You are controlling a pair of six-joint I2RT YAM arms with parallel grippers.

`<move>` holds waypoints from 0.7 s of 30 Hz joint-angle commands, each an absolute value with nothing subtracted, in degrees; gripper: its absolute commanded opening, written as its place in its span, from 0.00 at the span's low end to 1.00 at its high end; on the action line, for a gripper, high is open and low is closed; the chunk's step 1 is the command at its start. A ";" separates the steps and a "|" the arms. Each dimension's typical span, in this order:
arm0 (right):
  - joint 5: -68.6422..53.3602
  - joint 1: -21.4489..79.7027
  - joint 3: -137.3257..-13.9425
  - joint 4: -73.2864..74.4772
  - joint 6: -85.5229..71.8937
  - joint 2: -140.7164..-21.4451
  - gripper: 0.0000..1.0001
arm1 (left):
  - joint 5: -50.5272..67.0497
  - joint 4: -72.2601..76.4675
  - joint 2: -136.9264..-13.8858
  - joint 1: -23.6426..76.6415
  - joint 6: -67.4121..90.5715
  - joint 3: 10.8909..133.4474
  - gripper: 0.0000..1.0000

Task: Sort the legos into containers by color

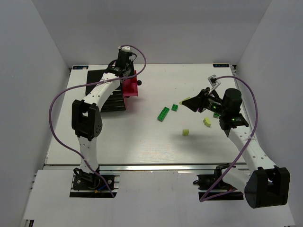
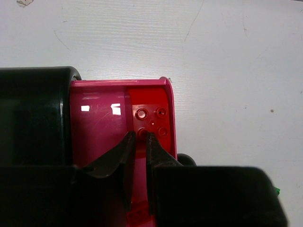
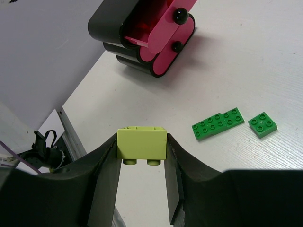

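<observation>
My left gripper [image 1: 127, 72] hangs over the open pink drawer [image 1: 130, 86] of the black cabinet [image 1: 111, 97]. In the left wrist view its jaws stand a narrow gap apart with nothing between them, tips [image 2: 140, 137] just above a red lego [image 2: 151, 120] lying flat in the drawer [image 2: 99, 118]. My right gripper [image 1: 190, 102] is shut on a pale yellow lego [image 3: 142, 145] and holds it above the table. A green strip [image 1: 163, 114] and a small green lego [image 1: 175, 107] lie mid-table. Two pale yellow legos [image 1: 186, 132] [image 1: 207, 122] lie near the right arm.
The right wrist view shows the cabinet [image 3: 109, 21] with one pink drawer pulled out, black knobs [image 3: 179, 16] [image 3: 176, 46], and the green strip [image 3: 218, 124] and small green lego [image 3: 262, 124]. A white wall rises to the left of the cabinet.
</observation>
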State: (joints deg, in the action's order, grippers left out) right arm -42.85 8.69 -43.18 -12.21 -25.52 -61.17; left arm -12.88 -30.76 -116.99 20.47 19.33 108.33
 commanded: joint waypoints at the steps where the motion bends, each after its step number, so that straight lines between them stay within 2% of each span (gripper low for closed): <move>1: -43.86 8.35 -42.89 -14.85 -25.75 -60.91 0.00 | -13.53 -33.48 -114.52 20.57 18.11 108.45 0.20; 21: -43.95 8.52 -42.98 -14.77 -25.75 -61.00 0.00 | -15.38 -35.77 -113.38 20.57 14.15 110.57 0.20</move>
